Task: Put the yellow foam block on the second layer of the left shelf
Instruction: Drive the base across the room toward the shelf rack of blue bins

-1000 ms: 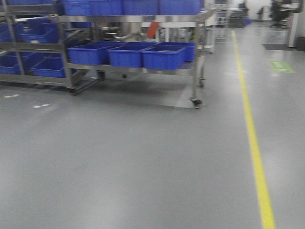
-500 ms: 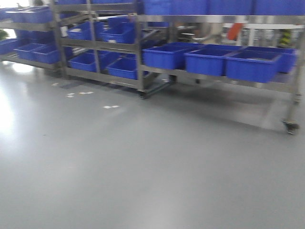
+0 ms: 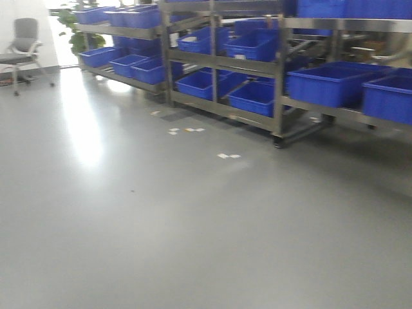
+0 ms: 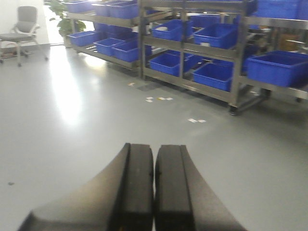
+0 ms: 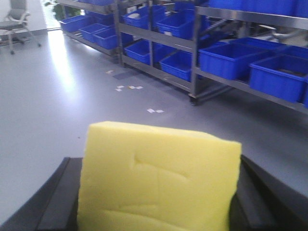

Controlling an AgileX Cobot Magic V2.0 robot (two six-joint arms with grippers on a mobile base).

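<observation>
Grey floor (image 3: 161, 244), steel racks (image 3: 278, 71), blue bins (image 3: 322, 87), yellow foam block (image 5: 159, 178) gripped

The block (image 5: 159, 178) fills the view's lower middle, pinched between the black fingers (image 5: 53, 202) of the right gripper (image 5: 156, 199), one at 8 o'clock and one at 4. Its near face is smooth. Steel shelves (image 5: 250, 17) with blue bins (image 5: 226, 60) run from 12 to 3. A chair (image 5: 17, 19) stands at 10. White marks (image 5: 155, 111) dot the grey floor (image 5: 57, 110).
</observation>
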